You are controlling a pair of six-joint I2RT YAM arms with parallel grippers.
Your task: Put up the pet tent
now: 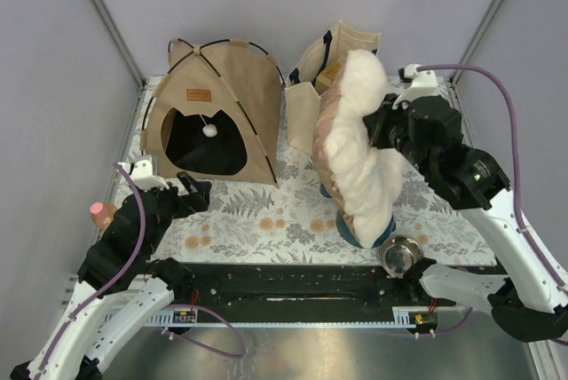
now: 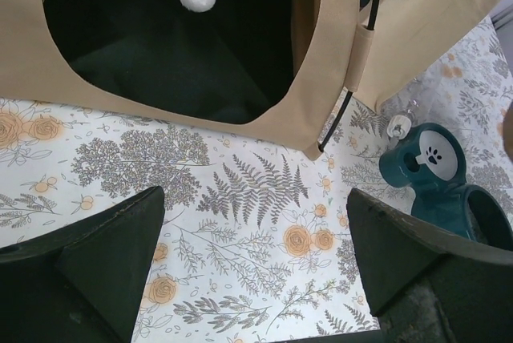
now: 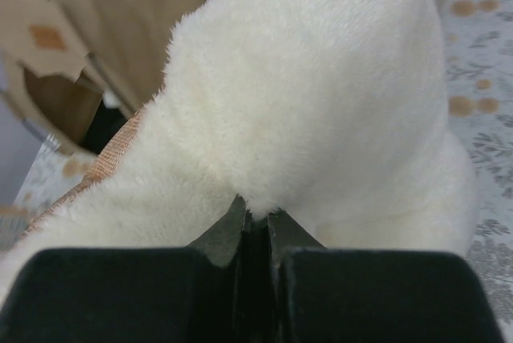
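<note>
I get bright, even light; the pet tent (image 1: 248, 105) sits black inside; right-wrist background blurs at ten o'clock.

Tote bag (image 1: 342, 45) stands right of pet tent (image 1: 235, 87), pillow (image 1: 359, 149) before it.

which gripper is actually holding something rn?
The right gripper, pinched shut on the fluffy white pillow. The left gripper is wide open and empty, facing the doorway of the pet tent.
</note>
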